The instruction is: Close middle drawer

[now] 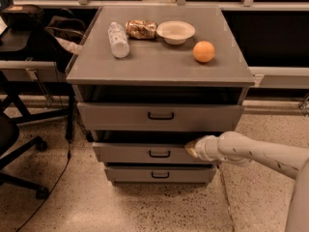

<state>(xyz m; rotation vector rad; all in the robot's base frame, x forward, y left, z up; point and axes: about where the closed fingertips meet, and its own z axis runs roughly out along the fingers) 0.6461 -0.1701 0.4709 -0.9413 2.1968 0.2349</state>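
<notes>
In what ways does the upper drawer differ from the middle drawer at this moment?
The upper drawer has a taller, wider front; the middle drawer has a lower, narrower one. The gripper is at the right end of the middle drawer's front; nothing touches the upper drawer. Both are grey, with black centre handles, and partly open.

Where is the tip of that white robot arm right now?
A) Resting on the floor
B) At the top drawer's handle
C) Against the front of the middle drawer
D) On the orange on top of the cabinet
C: the gripper sits against the right part of the middle drawer front, right of its black handle.
</notes>
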